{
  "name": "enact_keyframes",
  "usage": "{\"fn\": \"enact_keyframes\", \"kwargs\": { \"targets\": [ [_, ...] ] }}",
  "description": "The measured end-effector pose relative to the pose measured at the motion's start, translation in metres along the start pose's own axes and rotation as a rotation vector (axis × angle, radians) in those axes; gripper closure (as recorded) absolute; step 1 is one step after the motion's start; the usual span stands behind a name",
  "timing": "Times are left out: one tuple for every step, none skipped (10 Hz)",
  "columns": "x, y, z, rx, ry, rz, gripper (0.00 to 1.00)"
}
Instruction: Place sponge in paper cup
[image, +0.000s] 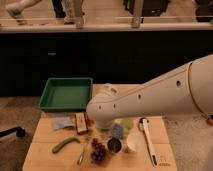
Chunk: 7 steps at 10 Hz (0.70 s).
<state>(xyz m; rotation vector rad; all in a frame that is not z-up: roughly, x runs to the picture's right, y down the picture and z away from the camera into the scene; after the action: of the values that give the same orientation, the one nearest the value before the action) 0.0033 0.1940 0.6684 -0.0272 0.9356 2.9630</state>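
The sponge (117, 131) is a small blue-grey block just under the end of my arm, above the table's front middle. The paper cup (133, 143) is a small white cup standing to its lower right. A dark metal cup (114, 146) stands next to the paper cup on its left, right below the sponge. My gripper (111, 129) is at the end of the big white arm, at the sponge, mostly hidden by the arm's wrist. I cannot tell whether the sponge is held or rests on the table.
A green tray (47, 100) sits at the back left of the wooden table (45, 155). A pale cloth (62, 121), a brown packet (81, 122), a green vegetable (65, 144), dark grapes (98, 150) and a white long-handled utensil (149, 141) lie around.
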Motion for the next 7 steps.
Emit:
{"fn": "enact_keyframes", "kwargs": {
  "targets": [
    [-0.018, 0.000, -0.001, 0.002, -0.005, 0.029, 0.87],
    [-0.034, -0.001, -0.001, 0.007, -0.011, 0.054, 0.87],
    [-0.045, -0.003, 0.000, 0.011, -0.015, 0.073, 0.87],
    [-0.056, -0.005, 0.000, 0.016, -0.018, 0.096, 0.87],
    [-0.064, -0.008, 0.002, 0.021, -0.021, 0.113, 0.87],
    [-0.066, -0.012, 0.004, 0.027, -0.021, 0.122, 0.87],
    [-0.070, -0.017, 0.008, 0.036, -0.024, 0.136, 0.87]
  ]
}}
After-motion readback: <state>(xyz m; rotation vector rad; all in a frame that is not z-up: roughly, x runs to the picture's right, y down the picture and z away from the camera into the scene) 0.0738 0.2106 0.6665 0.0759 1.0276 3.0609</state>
